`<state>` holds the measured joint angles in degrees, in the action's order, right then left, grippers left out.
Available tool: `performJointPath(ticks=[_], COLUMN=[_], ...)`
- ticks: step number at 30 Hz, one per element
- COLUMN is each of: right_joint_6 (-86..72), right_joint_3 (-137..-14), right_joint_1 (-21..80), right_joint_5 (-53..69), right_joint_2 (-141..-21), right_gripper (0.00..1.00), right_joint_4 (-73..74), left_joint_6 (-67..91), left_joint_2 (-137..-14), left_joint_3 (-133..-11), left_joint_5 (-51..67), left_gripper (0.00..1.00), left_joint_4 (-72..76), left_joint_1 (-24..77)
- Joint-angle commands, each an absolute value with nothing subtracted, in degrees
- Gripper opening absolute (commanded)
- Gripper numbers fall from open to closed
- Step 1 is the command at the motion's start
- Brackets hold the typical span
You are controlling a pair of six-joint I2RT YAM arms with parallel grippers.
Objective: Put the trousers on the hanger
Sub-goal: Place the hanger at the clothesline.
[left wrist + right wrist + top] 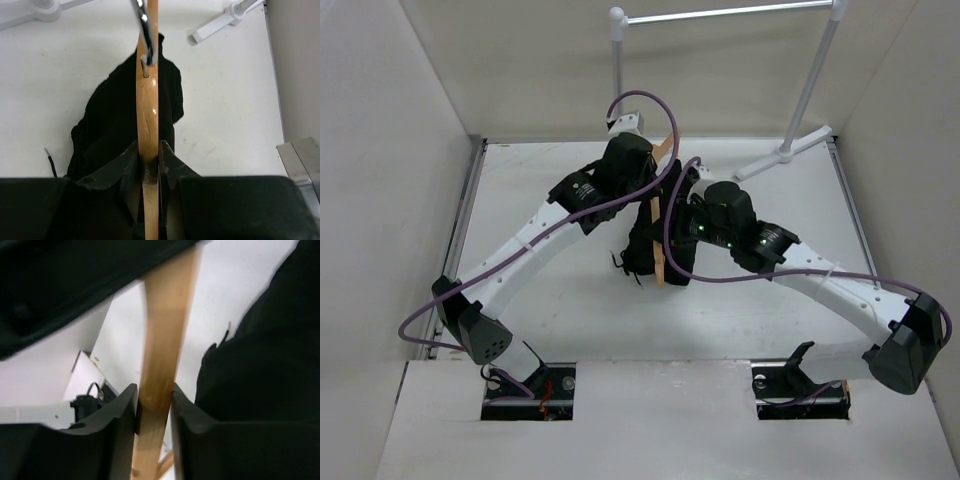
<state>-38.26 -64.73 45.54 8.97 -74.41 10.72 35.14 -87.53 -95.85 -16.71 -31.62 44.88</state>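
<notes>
Left gripper (pixel 148 150): closed on hanger (pixel 148 110) wood.
Right gripper (pixel 154 395): jaws pressed against hanger's sides.
Trousers (pixel 115 125): bunched beneath hanger, along its length.

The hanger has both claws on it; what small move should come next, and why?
Probably open the left gripper to let go of the hanger, while the right one keeps holding it. The left gripper and right gripper each clamp its wood, and the black trousers lie bunched below it. Whether they hang over the crossbar cannot be told.
</notes>
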Motion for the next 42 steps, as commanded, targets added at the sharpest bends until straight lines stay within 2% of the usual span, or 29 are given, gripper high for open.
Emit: performJointPath(ticks=[1, 3, 5, 9, 17, 21, 22, 23, 28, 32, 42], right_joint_6=[-39.2, -40.6, -43.0, -47.9, -52.8, -52.7, -52.8, -52.8, -52.9, -53.9, -60.9], right_joint_3=[-64.3, -63.8, -63.2, -63.0, -65.6, -68.3, -69.0, -69.7, -72.7, -77.0, -86.3], right_joint_1=[46.6, 46.6, 46.2, 43.5, 37.5, 34.8, 34.2, 33.6, 31.3, 27.6, 14.5], right_joint_5=[9.1, 9.3, 10.4, 13.2, 18.7, 19.9, 20.3, 20.9, 21.4, 22.7, 21.8], right_joint_2=[-73.5, -73.2, -72.9, -72.1, -73.6, -74.7, -75.1, -75.7, -76.6, -76.6, -80.4], right_gripper=[0.23, 0.16, 0.12, 0.09, 0.08, 0.08, 0.08, 0.08, 0.07, 0.07, 0.08], right_joint_4=[6.8, 4.8, 1.2, -6.0, -12.1, -12.0, -12.0, -12.1, -11.9, -12.1, -12.4], left_joint_6=[35.0, 35.0, 35.0, 35.2, 35.2, 35.2, 35.3, 35.4, 35.9, 37.2, 41.7], left_joint_2=[-85.9, -86.0, -86.1, -85.3, -78.3, -74.7, -74.3, -73.7, -71.3, -69.2, -64.8], left_joint_3=[-100.5, -101.0, -101.2, -102.0, -102.3, -102.7, -102.8, -102.8, -101.5, -95.9, -70.4], left_joint_5=[-17.1, -17.1, -17.1, -17.1, -15.3, -13.5, -12.9, -12.1, -11.1, -10.9, -1.9], left_gripper=[0.00, 0.01, 0.07, 0.31, 0.63, 0.93, 0.94, 1.00, 1.00, 1.00, 1.00], left_joint_4=[-26.1, -26.1, -25.6, -25.0, -21.8, -21.4, -21.4, -21.6, -22.9, -25.4, -25.5], left_joint_1=[44.3, 44.4, 44.9, 44.8, 42.1, 38.5, 37.7, 36.6, 31.9, 27.5, 21.3])
